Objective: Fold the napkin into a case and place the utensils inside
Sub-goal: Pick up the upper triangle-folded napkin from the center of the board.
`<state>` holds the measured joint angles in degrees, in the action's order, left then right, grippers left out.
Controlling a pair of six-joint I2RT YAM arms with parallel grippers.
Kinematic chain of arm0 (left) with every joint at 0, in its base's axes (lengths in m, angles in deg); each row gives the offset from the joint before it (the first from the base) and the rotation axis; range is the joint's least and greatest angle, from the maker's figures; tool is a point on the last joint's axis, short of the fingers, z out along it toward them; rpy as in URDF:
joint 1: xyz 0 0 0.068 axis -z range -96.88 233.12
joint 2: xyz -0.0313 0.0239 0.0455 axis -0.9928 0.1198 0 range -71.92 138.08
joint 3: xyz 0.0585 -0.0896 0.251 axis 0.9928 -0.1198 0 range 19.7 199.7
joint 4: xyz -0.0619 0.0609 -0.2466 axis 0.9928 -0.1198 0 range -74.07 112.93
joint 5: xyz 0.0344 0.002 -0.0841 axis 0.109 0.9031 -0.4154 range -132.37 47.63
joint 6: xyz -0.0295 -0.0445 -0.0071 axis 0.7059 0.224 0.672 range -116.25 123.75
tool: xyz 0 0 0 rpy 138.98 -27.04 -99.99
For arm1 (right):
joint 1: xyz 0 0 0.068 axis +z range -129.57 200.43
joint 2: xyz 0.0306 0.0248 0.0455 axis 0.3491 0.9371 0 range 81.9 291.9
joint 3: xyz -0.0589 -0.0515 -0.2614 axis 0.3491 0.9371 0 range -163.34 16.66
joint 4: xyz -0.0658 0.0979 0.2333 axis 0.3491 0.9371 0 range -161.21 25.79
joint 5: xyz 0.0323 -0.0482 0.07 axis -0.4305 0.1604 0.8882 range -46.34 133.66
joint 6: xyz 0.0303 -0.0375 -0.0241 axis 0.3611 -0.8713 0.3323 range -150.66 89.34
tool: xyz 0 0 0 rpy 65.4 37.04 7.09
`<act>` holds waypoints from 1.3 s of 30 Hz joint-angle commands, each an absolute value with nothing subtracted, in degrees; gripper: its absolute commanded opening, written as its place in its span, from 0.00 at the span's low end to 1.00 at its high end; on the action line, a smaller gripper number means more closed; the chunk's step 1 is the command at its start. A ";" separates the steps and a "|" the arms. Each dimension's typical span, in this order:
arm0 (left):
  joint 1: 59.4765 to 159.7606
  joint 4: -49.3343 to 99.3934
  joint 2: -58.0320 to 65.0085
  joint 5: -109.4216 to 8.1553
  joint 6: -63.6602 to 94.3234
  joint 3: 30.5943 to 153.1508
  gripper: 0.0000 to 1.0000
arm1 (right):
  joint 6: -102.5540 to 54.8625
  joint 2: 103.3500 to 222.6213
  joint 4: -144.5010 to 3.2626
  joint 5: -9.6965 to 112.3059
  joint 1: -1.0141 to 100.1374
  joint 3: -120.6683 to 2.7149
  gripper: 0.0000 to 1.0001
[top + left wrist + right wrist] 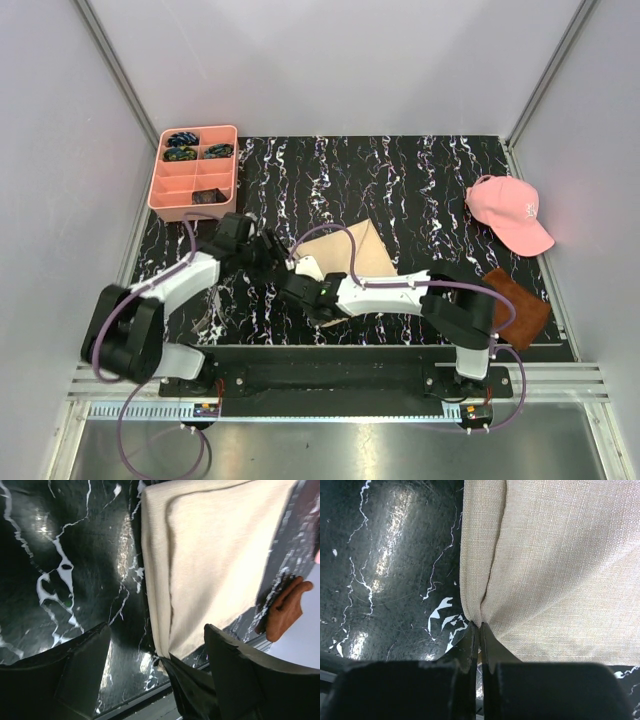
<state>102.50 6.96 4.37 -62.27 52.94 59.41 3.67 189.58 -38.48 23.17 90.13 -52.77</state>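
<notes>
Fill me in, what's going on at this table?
Both arms are working on the beige napkin in the middle of the black marbled table. The right gripper is shut on the napkin's folded edge near a corner, and the cloth puckers into its tips. The left gripper is open with a finger on either side of that edge, holding nothing. The napkin is only partly folded, and the utensils show on the table to its left, partly under the left arm.

from above, the right arm (400, 290) covers the near edge of the napkin (350, 250) and a corner of the brown square (522, 310). the small dark items (182, 154) in the pink tray (176, 186) are too small to tell. both wrist views cut the napkin off at the top edge.
</notes>
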 commanded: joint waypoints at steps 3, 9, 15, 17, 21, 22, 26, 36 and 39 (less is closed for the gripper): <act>104.83 12.99 14.91 -62.60 57.44 64.43 0.74 | 4.49 186.94 -41.95 24.94 90.31 -47.51 0.00; 105.18 14.31 20.10 -59.95 58.86 66.28 0.71 | 5.02 183.77 -43.26 25.29 90.05 -45.75 0.00; 105.36 13.53 21.95 -56.97 59.47 68.04 0.70 | 5.20 182.10 -43.97 26.00 89.78 -45.31 0.00; 105.36 12.29 22.65 -56.18 59.74 68.48 0.69 | 5.72 181.14 -43.97 25.47 89.52 -45.04 0.00; 105.88 8.78 24.05 -53.01 59.83 69.89 0.66 | 6.25 179.47 -44.06 25.03 88.46 -44.95 0.00; 106.06 8.34 24.32 -52.75 59.74 69.98 0.66 | 6.17 178.85 -44.06 25.20 88.38 -44.95 0.00; 106.15 7.46 25.99 -52.74 59.56 70.94 0.64 | 6.08 176.74 -44.06 25.20 87.76 -44.95 0.00; 106.94 7.55 28.98 -51.78 59.74 72.79 0.63 | 5.46 175.77 -44.50 26.61 87.41 -44.52 0.00; 106.94 7.63 29.59 -51.25 59.56 73.05 0.61 | 5.46 175.33 -44.67 26.44 87.41 -44.43 0.00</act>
